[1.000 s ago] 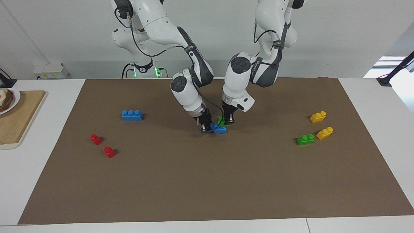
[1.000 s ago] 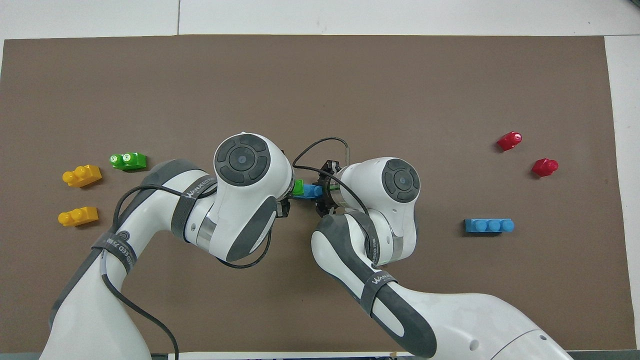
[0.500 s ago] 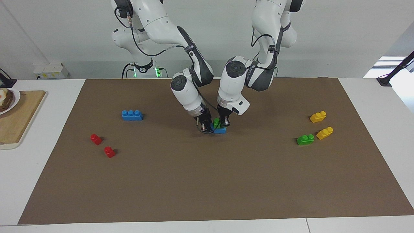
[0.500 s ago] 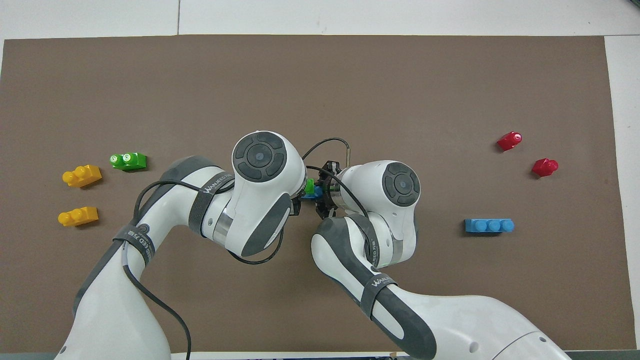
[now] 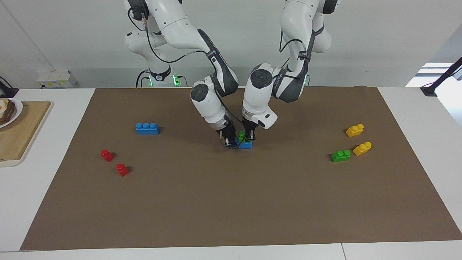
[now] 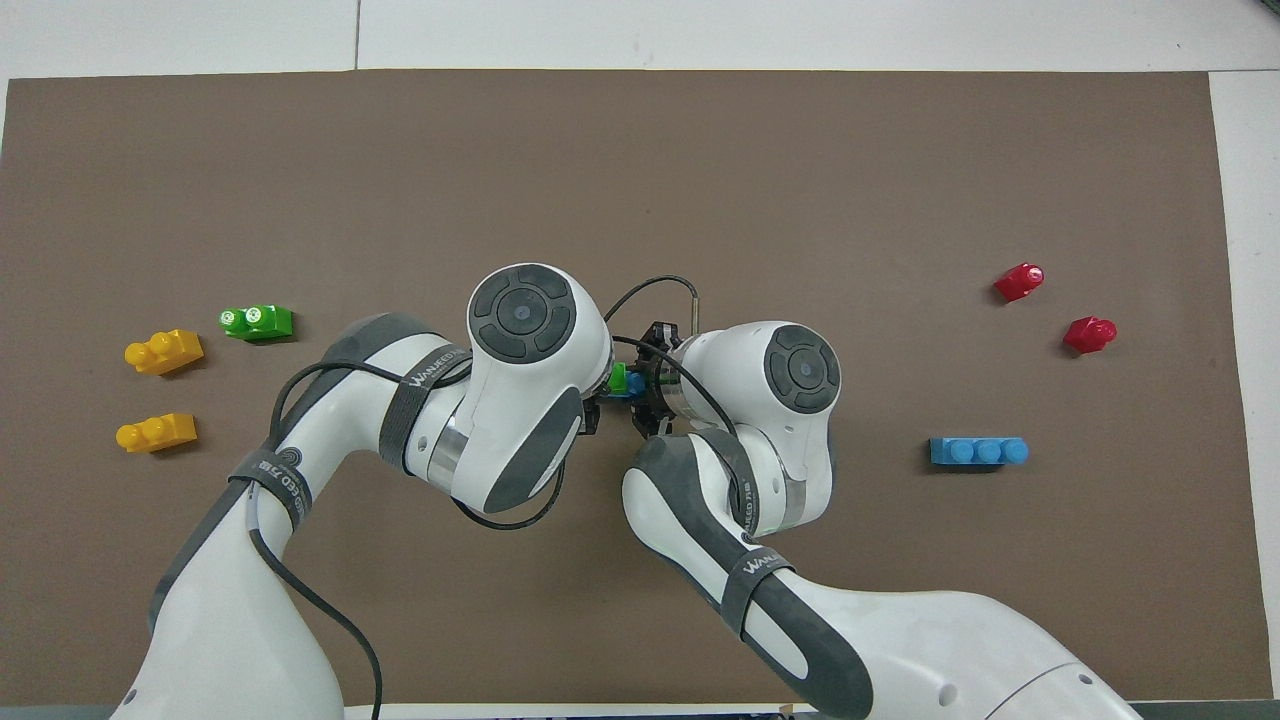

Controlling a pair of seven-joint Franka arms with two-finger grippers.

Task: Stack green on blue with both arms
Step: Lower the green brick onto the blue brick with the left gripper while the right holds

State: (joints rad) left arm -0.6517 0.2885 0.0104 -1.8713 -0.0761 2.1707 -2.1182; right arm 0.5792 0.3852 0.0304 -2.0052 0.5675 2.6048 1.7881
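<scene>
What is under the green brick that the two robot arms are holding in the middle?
A blue brick lies under the green brick, resting on the brown mat. Only one end of the blue brick shows; the right tool covers the rest.

In the facing view, a two-stud brick [image 5: 241, 137] rests on a three-stud brick [image 5: 247, 146] at frame centre. A spare three-stud brick [image 5: 147, 128] lies centre-left, with a pair of one-stud bricks [image 5: 107, 155] below it, toward the lower left. A trio of two-stud bricks [image 5: 340, 155] clusters at centre-right.
</scene>
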